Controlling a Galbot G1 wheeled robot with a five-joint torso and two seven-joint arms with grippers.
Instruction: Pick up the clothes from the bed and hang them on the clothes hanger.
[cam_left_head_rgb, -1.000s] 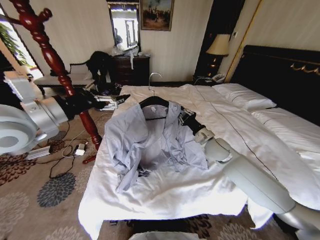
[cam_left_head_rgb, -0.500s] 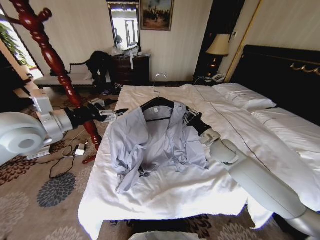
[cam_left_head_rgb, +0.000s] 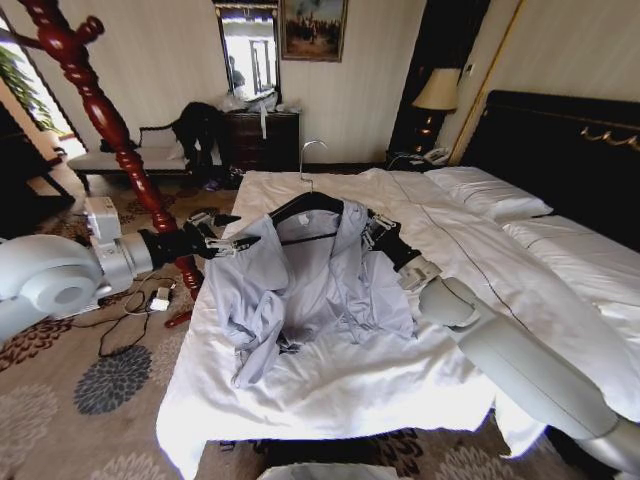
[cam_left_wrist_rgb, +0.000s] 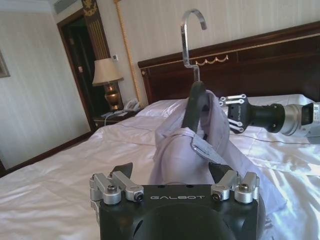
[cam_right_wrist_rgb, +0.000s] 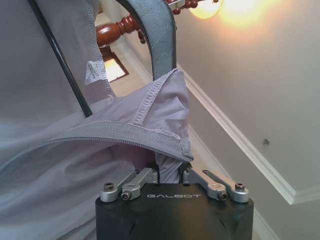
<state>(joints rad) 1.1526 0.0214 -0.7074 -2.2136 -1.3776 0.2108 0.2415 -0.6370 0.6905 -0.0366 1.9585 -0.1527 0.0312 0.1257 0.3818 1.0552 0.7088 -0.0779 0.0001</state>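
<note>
On the bed (cam_left_head_rgb: 330, 390), the shirt (cam_left_head_rgb: 300, 290) drapes over the hanger (cam_left_head_rgb: 310, 205), raised at 12 o'clock. The right gripper (cam_left_head_rgb: 377, 232) pinches its shoulder; the left gripper (cam_left_head_rgb: 232, 243) has fingers spread, empty. Thin fabric could slide off if tugged unevenly.

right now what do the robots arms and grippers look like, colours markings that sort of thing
Both arms have smooth, rounded pale grey shells that narrow into black wrist sections. The left gripper and right gripper each have a black body with silver metal finger linkages held by visible screws. In the wrist views, GALBOT is lettered on the black housing just below the fingers.
</note>
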